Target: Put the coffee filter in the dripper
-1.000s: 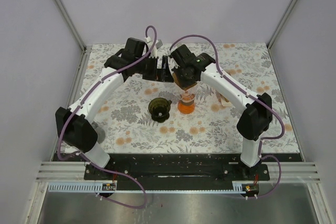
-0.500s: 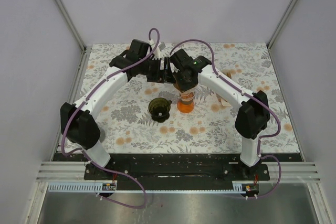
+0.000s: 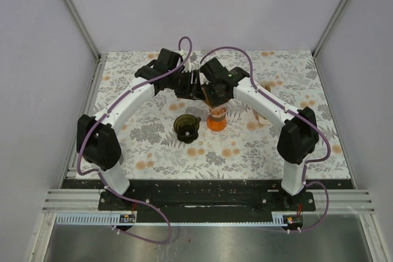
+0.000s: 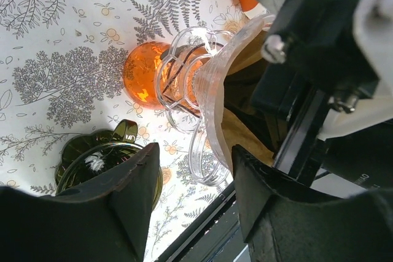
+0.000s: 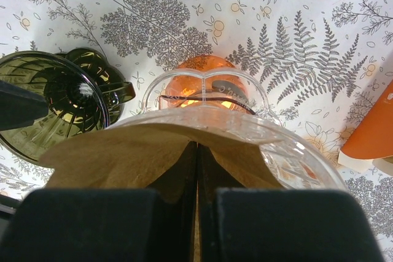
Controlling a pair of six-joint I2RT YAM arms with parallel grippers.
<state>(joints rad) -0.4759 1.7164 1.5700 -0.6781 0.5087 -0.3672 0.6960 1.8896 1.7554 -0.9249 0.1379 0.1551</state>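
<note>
On the fern-print table (image 3: 295, 145), your right gripper (image 5: 196, 151) is clenched on the brown coffee filter (image 5: 123, 154), holding it down inside the clear dripper (image 4: 212, 90). Your left gripper (image 4: 193, 157) is half open at the dripper's rim, probably to steady it.

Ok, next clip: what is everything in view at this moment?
paper filter: one, brown, inside the clear dripper, pinched by the right gripper
clear dripper: one, transparent, over the orange base, mid-table
orange base: one, orange, beneath the clear dripper
dark dripper: one, dark green, on the tablecloth beside the orange base
pack: one, orange with a white edge, partly out of frame
tablecloth: one, white, grey and orange floral print
left gripper: open, beside the clear dripper
right gripper: shut on the paper filter
</note>
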